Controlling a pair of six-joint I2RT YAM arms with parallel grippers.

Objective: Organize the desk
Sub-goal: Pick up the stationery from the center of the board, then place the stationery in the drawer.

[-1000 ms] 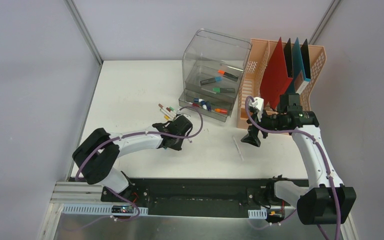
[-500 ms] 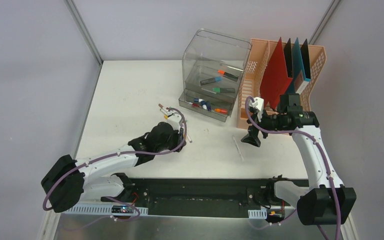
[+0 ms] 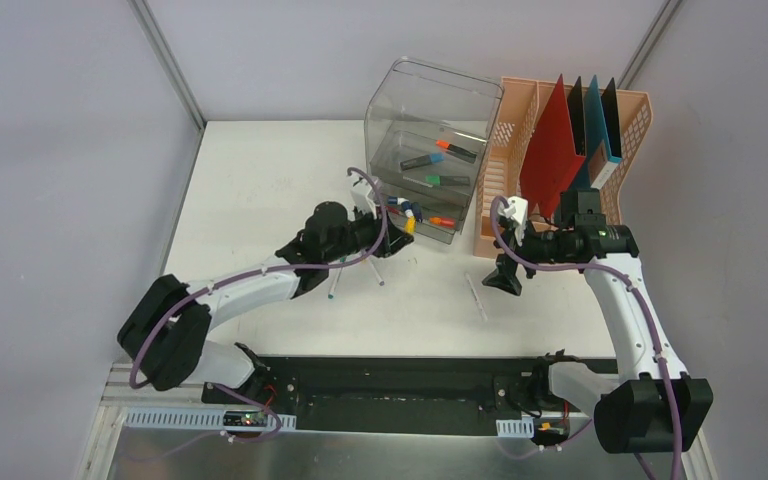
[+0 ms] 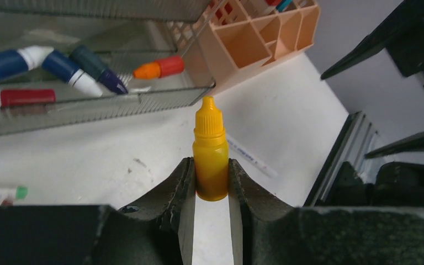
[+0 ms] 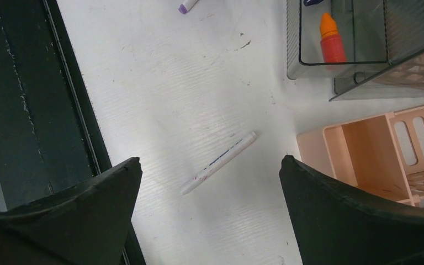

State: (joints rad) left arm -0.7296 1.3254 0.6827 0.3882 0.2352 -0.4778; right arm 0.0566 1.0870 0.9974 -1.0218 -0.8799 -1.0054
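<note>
Yellow bottle (image 4: 210, 149) — now nearer drawer (image 4: 88, 105)

The desk (image 3: 260, 180) bears a clear organizer (image 3: 425, 100), peach rack (image 3: 505, 150), a few white pens (image 3: 476, 297).

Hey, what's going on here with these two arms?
This robot is tidying a white desk. Its left pincer grips a small yellow bottle, holding it near the open bottom tray of a clear drawer box where markers lie. The right pincer is wide open and empty, hanging above a white pen that lies loose near a peach basket.
</note>
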